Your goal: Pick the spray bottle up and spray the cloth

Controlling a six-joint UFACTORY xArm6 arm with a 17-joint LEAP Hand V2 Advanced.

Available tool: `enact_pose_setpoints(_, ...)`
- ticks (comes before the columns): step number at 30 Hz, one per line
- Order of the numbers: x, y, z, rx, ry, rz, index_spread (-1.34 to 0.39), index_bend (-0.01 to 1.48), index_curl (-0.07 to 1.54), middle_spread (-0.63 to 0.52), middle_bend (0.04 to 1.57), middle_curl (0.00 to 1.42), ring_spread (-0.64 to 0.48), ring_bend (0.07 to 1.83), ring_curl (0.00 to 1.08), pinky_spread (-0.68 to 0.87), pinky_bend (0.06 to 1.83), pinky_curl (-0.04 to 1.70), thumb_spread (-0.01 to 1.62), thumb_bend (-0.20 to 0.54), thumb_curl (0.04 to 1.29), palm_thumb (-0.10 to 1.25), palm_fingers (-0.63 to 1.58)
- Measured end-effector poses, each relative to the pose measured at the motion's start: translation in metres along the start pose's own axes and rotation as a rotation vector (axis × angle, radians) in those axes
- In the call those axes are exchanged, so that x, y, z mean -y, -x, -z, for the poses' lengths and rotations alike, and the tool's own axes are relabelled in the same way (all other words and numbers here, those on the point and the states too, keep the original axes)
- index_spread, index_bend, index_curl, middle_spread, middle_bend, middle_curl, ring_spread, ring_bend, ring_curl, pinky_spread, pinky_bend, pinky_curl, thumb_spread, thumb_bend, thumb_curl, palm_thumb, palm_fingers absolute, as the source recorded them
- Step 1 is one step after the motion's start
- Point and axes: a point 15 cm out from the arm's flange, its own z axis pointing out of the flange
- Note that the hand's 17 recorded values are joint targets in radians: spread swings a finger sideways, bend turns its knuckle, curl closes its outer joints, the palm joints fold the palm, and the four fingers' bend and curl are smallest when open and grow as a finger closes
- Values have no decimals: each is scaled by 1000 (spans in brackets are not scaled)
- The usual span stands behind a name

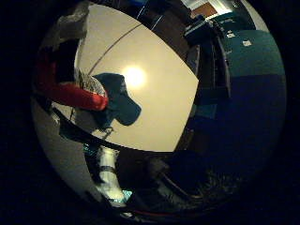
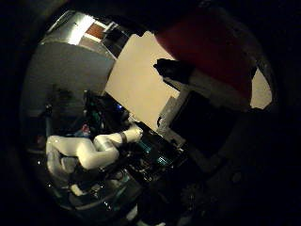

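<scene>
One red-topped spray bottle (image 1: 70, 91) sits clamped in the hand's (image 2: 188, 117) curled fingers above the blue cloth (image 1: 119, 101) mid-table (image 1: 159, 93); a loosening grip risks a drop.

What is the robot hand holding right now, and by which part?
The robot hand appears shut on the spray bottle, around its red-and-white top, which fills the view close to the palm. The exact finger contact is hidden. The blue cloth lies apart on the table.

Spray bottle and cloth

A red-topped spray bottle (image 1: 70, 91) is seen at frame left; a crumpled blue cloth (image 1: 119, 101) is spread centre-left on the pale table.
</scene>
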Motion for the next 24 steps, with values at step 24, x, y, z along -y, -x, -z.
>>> enact_pose_setpoints(24,38,91,-22,447,-344,-18,-159,1222,706,-86,1391,627,-164,1469,620,-215,1075,1112,1117,-12,538,1077,1187)
